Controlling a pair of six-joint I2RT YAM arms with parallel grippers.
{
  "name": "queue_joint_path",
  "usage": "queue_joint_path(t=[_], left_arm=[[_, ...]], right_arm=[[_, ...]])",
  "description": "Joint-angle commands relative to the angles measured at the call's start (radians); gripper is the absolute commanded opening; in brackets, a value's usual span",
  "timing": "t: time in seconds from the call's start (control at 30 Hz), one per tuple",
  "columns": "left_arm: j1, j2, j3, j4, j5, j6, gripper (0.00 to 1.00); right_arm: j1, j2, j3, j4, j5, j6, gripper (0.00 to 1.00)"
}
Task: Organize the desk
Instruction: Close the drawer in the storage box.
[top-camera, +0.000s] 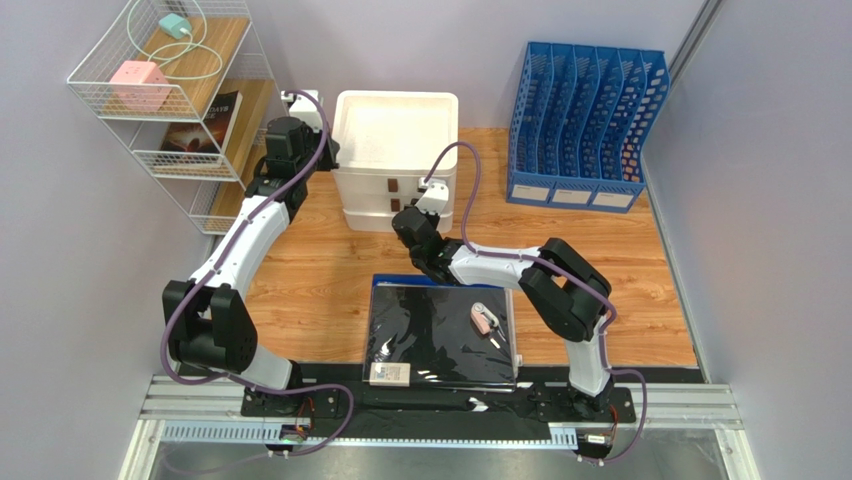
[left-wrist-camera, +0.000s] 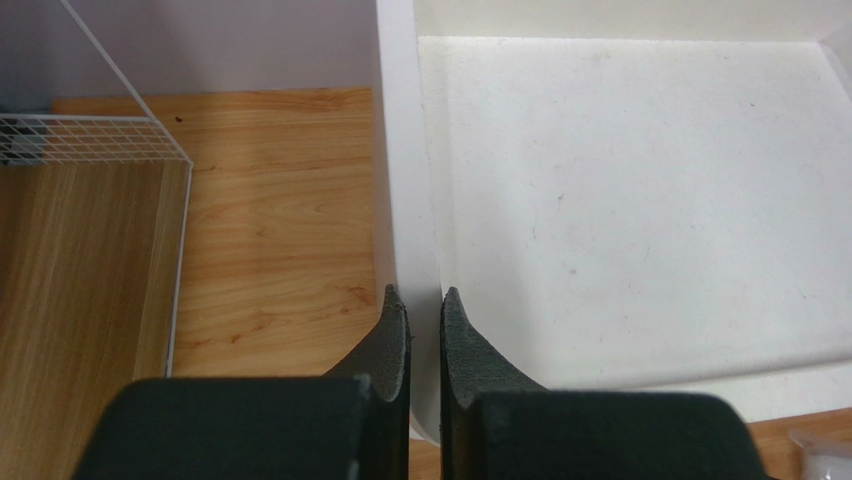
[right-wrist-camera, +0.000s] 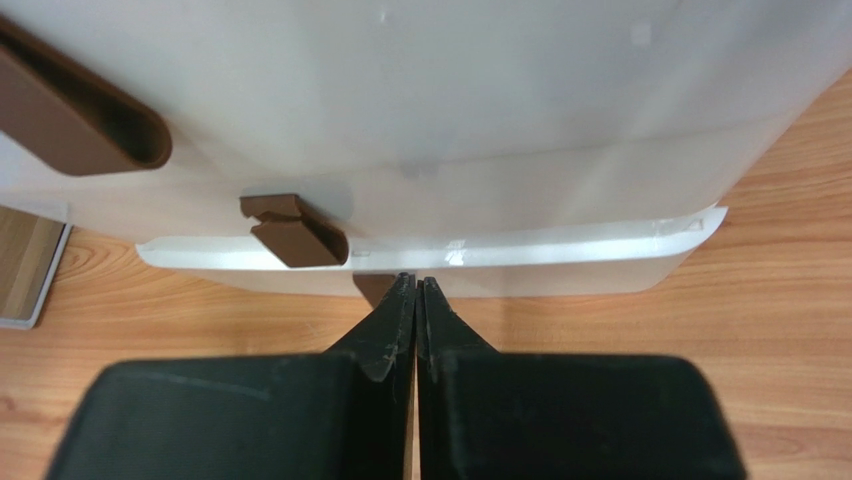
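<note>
The left pincer (left-wrist-camera: 425, 300) was clenched on the left top wall of the white drawer unit (top-camera: 395, 130). The right pincer (right-wrist-camera: 416, 282), clenched on nothing, met its bottom drawer (right-wrist-camera: 450, 255). In front of the unit, a black folder (top-camera: 430, 345), pink gadget (top-camera: 483, 318) and white card (top-camera: 388, 374) lay unsorted on the desk surface (top-camera: 620, 300); most tidying apparently remained.

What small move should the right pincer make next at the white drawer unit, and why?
Probably keep the right pincer shut and push the bottom drawer in. It is shut, empty, just right of the lower brown handle, while the left pincer clamps the side wall of the drawer unit, seemingly steadying it for a push.
</note>
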Motion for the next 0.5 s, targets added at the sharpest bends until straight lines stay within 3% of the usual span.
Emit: queue_joint_path(t=[0.0,0.23,0.47], left_arm=[[-0.013,-0.001,-0.023,-0.132,0.086,0.048,0.0],[-0.013,-0.013,-0.031,-0.134,0.093,0.045,0.0],[-0.013,-0.047,-0.062,-0.128,0.11,0.043,0.0]], right_arm=[[0.01,-0.026,0.017,-0.087,-0.021,0.09,0.0],[0.005,0.051,0.094,-0.16,-0.014,0.104,0.0],[-0.024,0.102,0.143,-0.113,-0.004,0.05,0.0]])
